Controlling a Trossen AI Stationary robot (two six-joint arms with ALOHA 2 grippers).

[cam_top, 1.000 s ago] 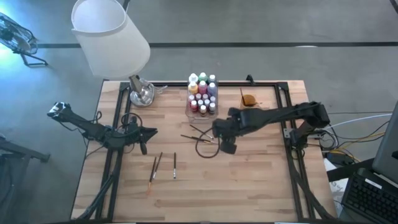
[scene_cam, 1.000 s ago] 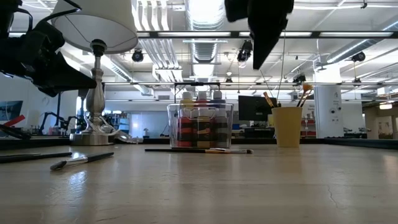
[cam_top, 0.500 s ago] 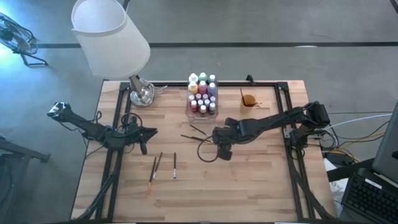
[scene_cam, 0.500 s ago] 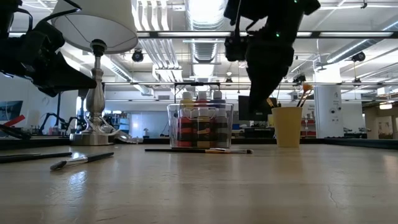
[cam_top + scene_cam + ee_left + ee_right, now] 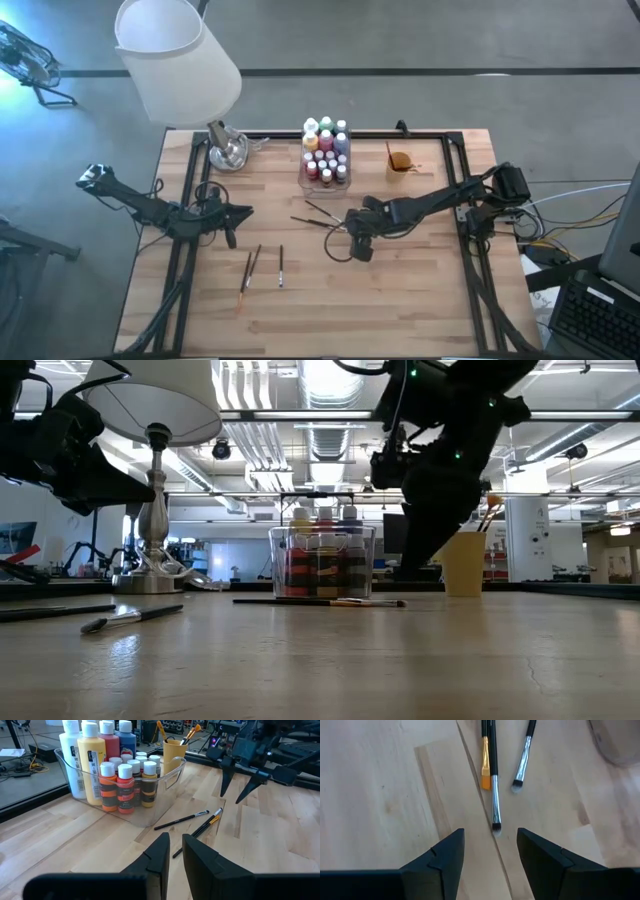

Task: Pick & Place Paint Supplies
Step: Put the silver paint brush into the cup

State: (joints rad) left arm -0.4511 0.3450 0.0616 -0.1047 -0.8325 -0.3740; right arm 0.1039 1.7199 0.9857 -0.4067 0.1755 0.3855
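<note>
Pale wood fills my right wrist view, where the right gripper (image 5: 488,851) hangs with its fingers parted around nothing, just short of the tips of three paintbrushes (image 5: 493,775) lying side by side on the table (image 5: 400,290). From above I see them beside the clear box (image 5: 343,181) of paint bottles (image 5: 325,150). My left gripper (image 5: 232,214) waits at the left edge, fingers nearly together, empty. More brushes (image 5: 251,268) lie near it.

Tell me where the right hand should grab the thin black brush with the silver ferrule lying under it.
Grip the thin black-handled brush with the silver ferrule across its black handle, coming straight down from above. It lies flat on the wooden table, close beside an orange-tipped brush, so the open right hand probably needs to straddle it narrowly.
</note>
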